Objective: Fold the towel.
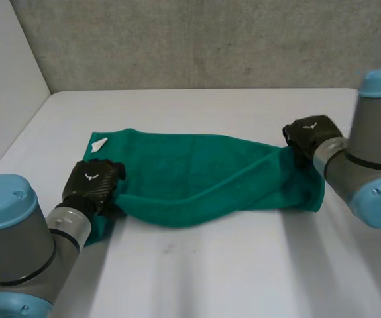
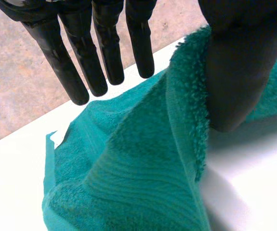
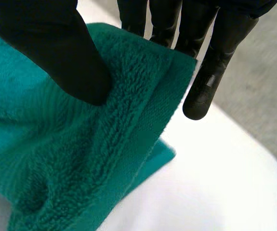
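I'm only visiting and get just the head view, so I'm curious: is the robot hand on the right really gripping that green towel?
Observer: Yes. Its wrist camera shows the right robot hand pinching a corner of the towel between thumb and fingers.
Operator: And the left one?
Observer: The left robot hand is open, with a raised towel edge against its thumb; its fingers stick out straight, tips clear of the cloth.
Operator: Is the cloth doubled anywhere?
Observer: Under the right robot hand, a second layer peeks out beneath the pinched corner.
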